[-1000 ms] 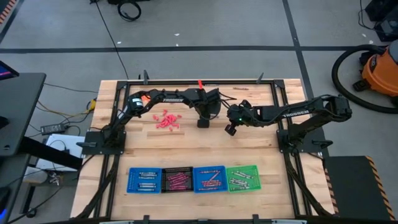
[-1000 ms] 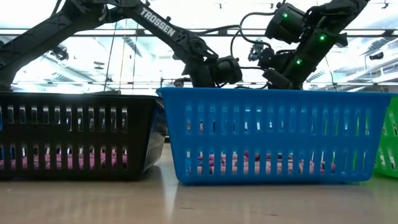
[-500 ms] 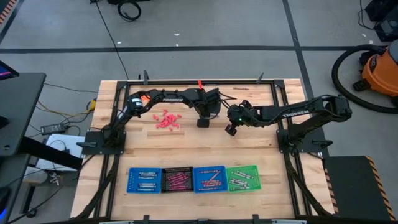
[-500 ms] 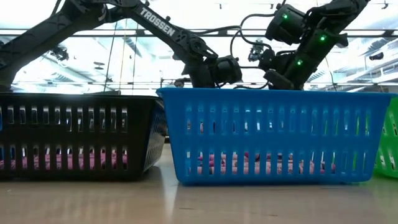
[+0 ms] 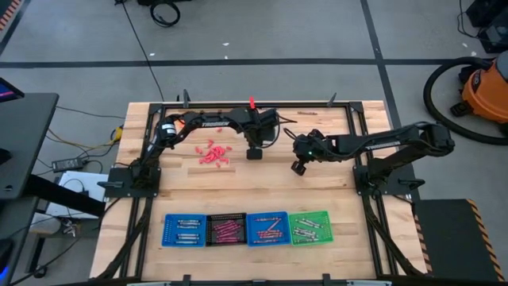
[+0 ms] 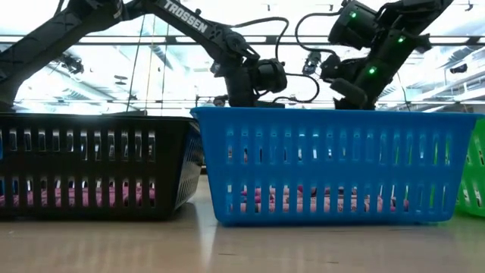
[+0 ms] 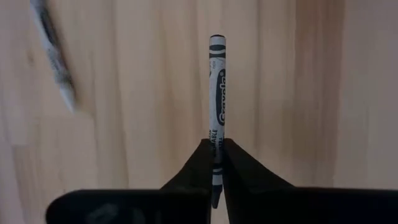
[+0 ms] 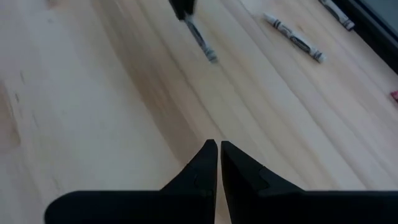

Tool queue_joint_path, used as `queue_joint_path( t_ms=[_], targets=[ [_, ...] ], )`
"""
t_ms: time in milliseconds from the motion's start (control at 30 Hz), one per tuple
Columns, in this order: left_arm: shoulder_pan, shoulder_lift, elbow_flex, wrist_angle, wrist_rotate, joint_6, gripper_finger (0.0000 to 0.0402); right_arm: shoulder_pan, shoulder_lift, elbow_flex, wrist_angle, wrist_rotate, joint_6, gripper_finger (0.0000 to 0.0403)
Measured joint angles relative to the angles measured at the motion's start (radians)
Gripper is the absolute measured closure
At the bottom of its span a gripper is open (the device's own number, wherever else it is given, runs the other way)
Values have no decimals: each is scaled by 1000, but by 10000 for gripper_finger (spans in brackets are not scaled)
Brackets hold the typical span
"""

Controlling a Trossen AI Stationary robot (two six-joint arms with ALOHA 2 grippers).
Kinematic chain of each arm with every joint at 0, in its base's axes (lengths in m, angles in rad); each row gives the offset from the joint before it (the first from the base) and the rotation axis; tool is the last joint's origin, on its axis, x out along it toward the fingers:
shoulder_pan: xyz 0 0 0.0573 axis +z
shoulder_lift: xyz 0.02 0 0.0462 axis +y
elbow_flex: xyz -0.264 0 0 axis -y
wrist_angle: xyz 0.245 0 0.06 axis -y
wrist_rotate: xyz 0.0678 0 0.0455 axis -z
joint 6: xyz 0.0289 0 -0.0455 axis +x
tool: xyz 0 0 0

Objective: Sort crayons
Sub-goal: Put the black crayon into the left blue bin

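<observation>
The left hand (image 7: 216, 149) has just closed on a grey crayon (image 7: 217, 99) and has lifted it from the far middle of the surface (image 5: 238, 191), so this crayon is ready to go to a tray. The right hand (image 8: 218, 152) hangs to the right of it with its fingers together and empty. A heap of small red pieces (image 5: 212, 153) lies to the left, and the trays (image 5: 246, 229) stand at the near edge, with nothing in the way.

L gripper (image 7: 217, 148) clamped shut; R gripper (image 8: 219, 149) nearly closed, empty.
</observation>
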Motion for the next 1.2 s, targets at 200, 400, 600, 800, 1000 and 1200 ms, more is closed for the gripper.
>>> queue_joint_path(
  t_ms=[200,400,600,800,1000,1200],
  targets=[
    [-28,-14,0,-89,3,-40,388,24,-76,0,-66,6,31,375],
    [-89,-66,-1,-195,3,-89,388,50,-151,0,-133,11,70,375],
    [-174,-201,-114,-201,7,-154,388,88,-174,0,-129,-18,82,375],
    [-293,-417,-340,-113,3,-313,388,125,-177,0,-122,-18,87,375],
    [-477,-638,-540,-57,-13,-511,387,128,-176,0,-113,-17,87,375],
    [-677,-793,-681,-31,-36,-722,386,128,-176,0,-79,-17,78,375]
  ],
)
